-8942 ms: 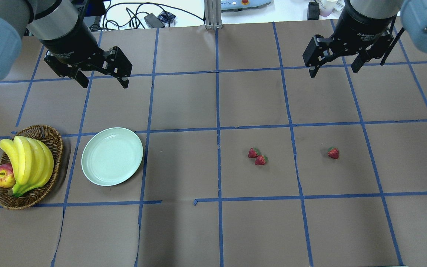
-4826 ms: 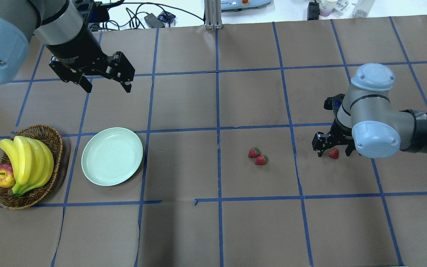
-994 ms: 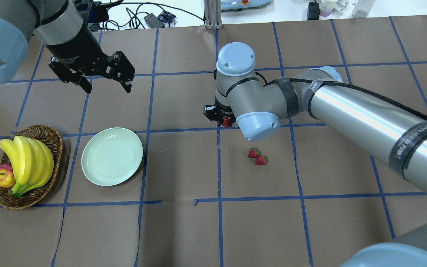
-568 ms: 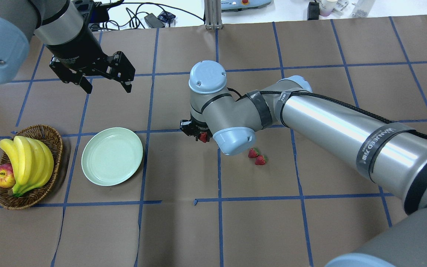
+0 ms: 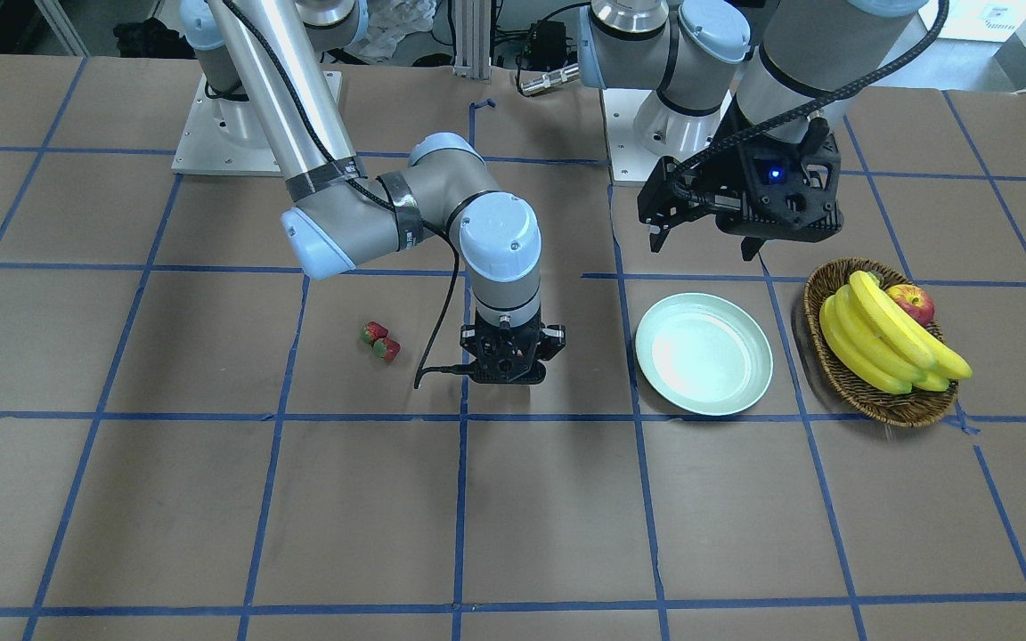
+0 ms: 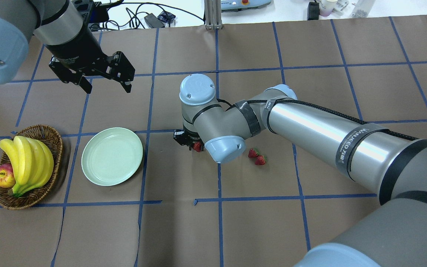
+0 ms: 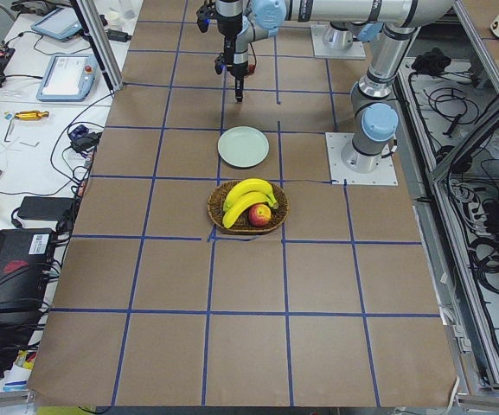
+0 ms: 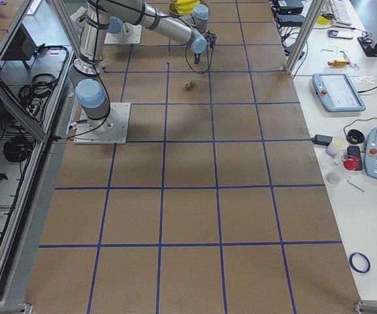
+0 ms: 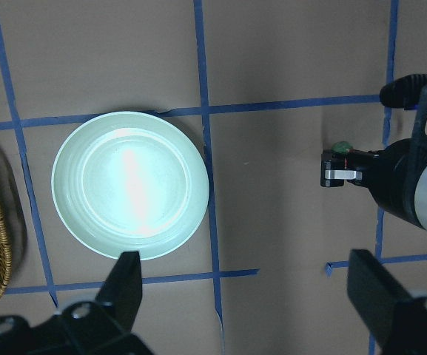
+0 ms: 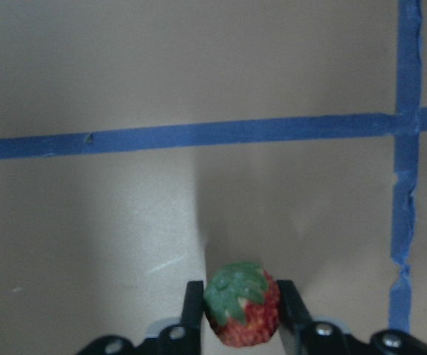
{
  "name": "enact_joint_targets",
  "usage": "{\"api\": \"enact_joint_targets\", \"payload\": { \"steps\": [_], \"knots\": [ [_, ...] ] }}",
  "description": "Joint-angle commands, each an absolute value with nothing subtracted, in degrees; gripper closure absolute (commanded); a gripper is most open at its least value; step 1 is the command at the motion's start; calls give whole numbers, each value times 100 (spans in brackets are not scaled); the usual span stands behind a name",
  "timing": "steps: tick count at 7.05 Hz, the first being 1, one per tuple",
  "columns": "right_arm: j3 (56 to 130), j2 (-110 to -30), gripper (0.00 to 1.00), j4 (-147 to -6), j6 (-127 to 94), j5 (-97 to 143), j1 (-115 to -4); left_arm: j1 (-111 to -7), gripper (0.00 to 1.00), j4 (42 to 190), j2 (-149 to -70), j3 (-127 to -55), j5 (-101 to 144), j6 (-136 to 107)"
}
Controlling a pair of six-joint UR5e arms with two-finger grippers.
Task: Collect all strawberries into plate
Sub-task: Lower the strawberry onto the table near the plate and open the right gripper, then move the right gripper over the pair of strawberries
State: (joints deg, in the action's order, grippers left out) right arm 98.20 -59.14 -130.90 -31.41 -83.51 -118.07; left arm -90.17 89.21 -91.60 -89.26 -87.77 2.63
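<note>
My right gripper (image 6: 194, 145) is opening to let go of one strawberry (image 10: 241, 303) on the table in the square to the right of the plate (image 6: 112, 156). The red berry (image 6: 197, 147) peeks out under the wrist, its green cap facing the wrist camera. The other two strawberries (image 6: 253, 152) (image 6: 260, 160) lie touching on the table, right of that gripper. The pale mint plate (image 5: 703, 353) holds nothing. My left gripper (image 6: 106, 88) hangs open and high behind the plate, which shows below it in its wrist view (image 9: 132, 183).
A wicker basket (image 6: 46, 129) with bananas (image 6: 28, 159) and an apple (image 6: 3, 176) stands left of the plate. Blue tape lines grid the brown table. The right arm's long forearm (image 6: 328, 133) stretches over the table's right half.
My right arm has carried the strawberry further left and a little nearer, closing on the plate. The left arm, the plate and the two lying strawberries have not moved.
</note>
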Motion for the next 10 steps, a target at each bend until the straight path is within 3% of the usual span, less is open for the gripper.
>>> {"api": "enact_joint_targets", "payload": {
  "steps": [1,5,7,10],
  "knots": [
    [9844,-6106,0,-13017,-3085,-8445,-11786,-9018,0,8921,-9149,-8930,-8780,264],
    [9975,-6721,0,-12126,-2117,-9166,-10780,-9018,0,8921,-9132,-8930,-8789,264],
    [10683,-6961,0,-12127,-1005,-9141,-10075,-9018,0,8921,-9167,-8938,-8789,264],
    [11266,-7312,0,-12278,-914,-9009,-10229,-9018,0,8930,-9167,-8956,-8780,264]
  ]
}}
